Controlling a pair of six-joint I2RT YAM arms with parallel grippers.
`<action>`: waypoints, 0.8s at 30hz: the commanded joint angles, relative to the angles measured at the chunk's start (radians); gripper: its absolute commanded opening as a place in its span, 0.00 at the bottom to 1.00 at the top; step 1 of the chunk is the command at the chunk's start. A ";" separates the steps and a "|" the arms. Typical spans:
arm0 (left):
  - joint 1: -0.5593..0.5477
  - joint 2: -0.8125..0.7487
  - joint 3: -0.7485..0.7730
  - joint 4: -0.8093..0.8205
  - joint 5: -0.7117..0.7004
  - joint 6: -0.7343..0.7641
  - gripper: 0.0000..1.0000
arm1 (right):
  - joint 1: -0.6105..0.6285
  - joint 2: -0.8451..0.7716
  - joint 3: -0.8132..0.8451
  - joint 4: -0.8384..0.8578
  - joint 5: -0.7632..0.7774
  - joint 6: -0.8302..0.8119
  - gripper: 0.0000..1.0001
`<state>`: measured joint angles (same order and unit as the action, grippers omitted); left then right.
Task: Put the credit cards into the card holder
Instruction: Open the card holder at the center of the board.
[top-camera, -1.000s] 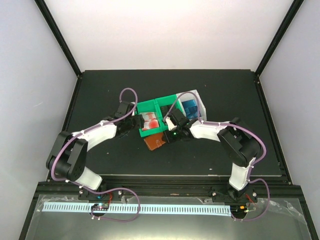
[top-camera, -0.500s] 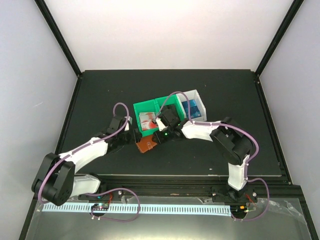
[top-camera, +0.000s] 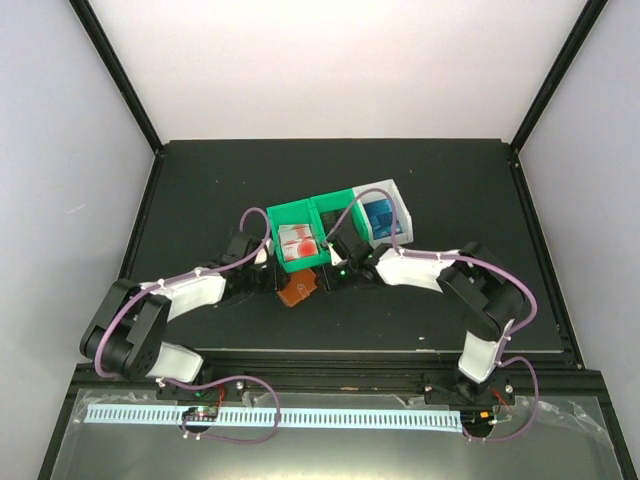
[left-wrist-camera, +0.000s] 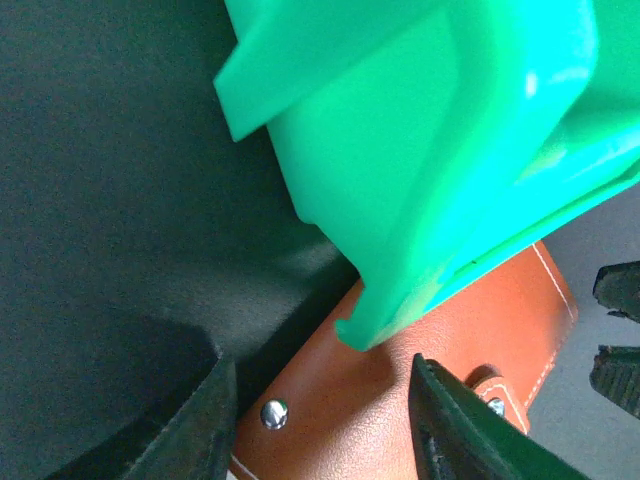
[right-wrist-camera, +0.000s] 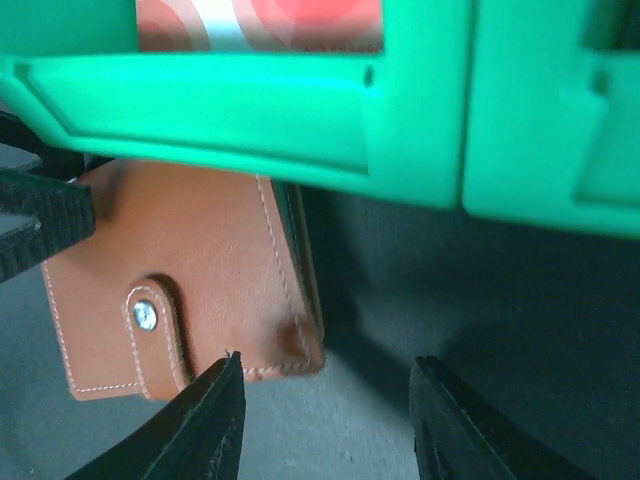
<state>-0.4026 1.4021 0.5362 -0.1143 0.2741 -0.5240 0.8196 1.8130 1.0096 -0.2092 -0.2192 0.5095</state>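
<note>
A matte black table (top-camera: 200, 180) filled the middle of the enclosure, its surface dull under soft, even light. 3 pale walls closed it in: the back wall (top-camera: 340, 70) was the brightest, while the left wall (top-camera: 50, 200) and right wall (top-camera: 600, 230) looked greyer. 2 black struts (top-camera: 115, 70) ran diagonally to the table's rear corners. Along the near edge lay a black rail (top-camera: 330, 380), then a white slotted strip (top-camera: 330, 418) on clear plastic sheeting (top-camera: 590, 430).
</note>
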 joint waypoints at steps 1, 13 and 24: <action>-0.023 0.007 0.005 0.009 0.058 0.012 0.43 | 0.000 -0.083 -0.082 0.041 -0.008 0.111 0.50; -0.119 -0.038 -0.110 0.081 0.041 -0.165 0.39 | 0.011 -0.072 -0.104 0.089 -0.064 0.231 0.48; -0.119 -0.008 -0.094 0.037 0.002 -0.254 0.43 | 0.011 0.015 -0.067 0.096 -0.087 0.242 0.30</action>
<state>-0.5159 1.3613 0.4492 -0.0109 0.3080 -0.7258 0.8253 1.7908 0.9218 -0.1207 -0.2886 0.7418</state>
